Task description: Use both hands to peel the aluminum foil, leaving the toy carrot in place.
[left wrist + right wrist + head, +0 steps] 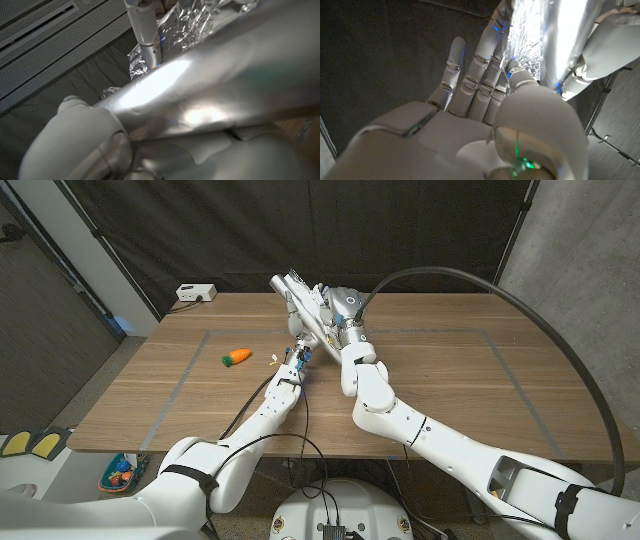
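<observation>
Both hands are raised together over the table's (440,380) far middle, the aluminum foil (335,298) crumpled between them. The right hand (345,315) presses its fingers (487,70) against the foil; the left hand (298,298) reaches up beside it, touching the foil. Whether either truly grips it is hard to tell, since the hands meet and hide the contact. The toy carrot (236,357) lies bare on the table, well apart, toward the robot's left.

A white power strip (195,293) lies on the wooden table (450,380) at its far left corner. Grey tape lines (180,385) mark a rectangle on the table. Black curtain (300,225) hangs behind the table
</observation>
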Tool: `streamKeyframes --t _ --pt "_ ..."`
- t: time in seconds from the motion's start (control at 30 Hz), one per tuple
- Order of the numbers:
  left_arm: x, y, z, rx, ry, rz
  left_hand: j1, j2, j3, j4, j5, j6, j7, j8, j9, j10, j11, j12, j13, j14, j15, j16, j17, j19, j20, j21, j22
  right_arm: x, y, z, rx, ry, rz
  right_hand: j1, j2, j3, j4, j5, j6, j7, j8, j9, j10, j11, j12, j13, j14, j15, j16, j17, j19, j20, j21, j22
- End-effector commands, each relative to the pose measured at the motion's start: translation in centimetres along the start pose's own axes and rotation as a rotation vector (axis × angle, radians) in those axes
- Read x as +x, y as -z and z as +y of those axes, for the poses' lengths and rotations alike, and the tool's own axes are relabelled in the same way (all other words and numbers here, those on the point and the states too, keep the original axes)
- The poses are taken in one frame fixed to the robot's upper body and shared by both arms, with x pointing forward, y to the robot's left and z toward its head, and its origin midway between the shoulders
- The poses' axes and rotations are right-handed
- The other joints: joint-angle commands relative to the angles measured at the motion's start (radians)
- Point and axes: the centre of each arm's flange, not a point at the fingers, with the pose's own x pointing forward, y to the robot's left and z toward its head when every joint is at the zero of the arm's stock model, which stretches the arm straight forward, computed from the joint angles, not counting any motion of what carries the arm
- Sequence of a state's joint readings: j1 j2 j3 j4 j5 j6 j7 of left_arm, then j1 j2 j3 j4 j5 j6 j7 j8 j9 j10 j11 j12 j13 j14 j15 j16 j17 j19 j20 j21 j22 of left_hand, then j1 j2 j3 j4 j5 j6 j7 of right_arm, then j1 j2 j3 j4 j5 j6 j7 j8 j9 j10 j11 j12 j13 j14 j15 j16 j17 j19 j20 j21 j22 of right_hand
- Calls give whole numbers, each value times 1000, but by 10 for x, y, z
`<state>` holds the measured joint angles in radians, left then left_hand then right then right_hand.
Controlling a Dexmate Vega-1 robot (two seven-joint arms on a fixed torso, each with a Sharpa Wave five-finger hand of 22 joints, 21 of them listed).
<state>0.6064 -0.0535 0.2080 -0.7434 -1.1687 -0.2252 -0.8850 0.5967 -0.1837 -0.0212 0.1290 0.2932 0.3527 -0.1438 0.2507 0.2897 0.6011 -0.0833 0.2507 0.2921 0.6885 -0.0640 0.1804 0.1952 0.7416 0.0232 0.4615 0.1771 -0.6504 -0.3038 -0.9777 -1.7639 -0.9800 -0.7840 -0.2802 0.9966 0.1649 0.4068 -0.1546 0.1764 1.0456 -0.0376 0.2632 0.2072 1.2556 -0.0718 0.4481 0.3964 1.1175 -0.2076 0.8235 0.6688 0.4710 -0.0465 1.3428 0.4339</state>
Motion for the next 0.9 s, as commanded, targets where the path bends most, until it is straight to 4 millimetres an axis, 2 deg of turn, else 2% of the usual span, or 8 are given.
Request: streamKeyframes --t 0.03,0.6,0.9 --pt "2 4 2 -22 29 -8 -15 4 -25 1 6 -43 -6 -24 -9 -34 13 -12 -3 -26 -69 -5 3 0 20 -9 4 6 5 -8 -10 58 34 17 -3 -2 -8 -2 18 1 2 6 16 -2 11 10 8 -22 11 10 6 -84 13 2" --pt "1 7 3 -40 30 -14 -14 8 -58 -9 11 -109 -4 -53 -25 -78 18 -25 -12 -76 -56 -7 2 -9 33 -26 5 15 8 -23 -36 130 52 44 -8 -18 -8 -1 45 9 -3 14 37 -2 35 55 14 -22 43 40 2 -91 84 8" --pt "-1 8 1 -37 42 -15 -5 5 -71 -18 14 -123 1 -55 -31 -101 21 -31 -15 -102 -54 -9 2 -20 45 -36 5 17 7 -30 -48 159 57 55 -14 -23 -9 0 56 12 -3 19 48 -4 46 74 16 -22 55 53 4 -95 113 8"
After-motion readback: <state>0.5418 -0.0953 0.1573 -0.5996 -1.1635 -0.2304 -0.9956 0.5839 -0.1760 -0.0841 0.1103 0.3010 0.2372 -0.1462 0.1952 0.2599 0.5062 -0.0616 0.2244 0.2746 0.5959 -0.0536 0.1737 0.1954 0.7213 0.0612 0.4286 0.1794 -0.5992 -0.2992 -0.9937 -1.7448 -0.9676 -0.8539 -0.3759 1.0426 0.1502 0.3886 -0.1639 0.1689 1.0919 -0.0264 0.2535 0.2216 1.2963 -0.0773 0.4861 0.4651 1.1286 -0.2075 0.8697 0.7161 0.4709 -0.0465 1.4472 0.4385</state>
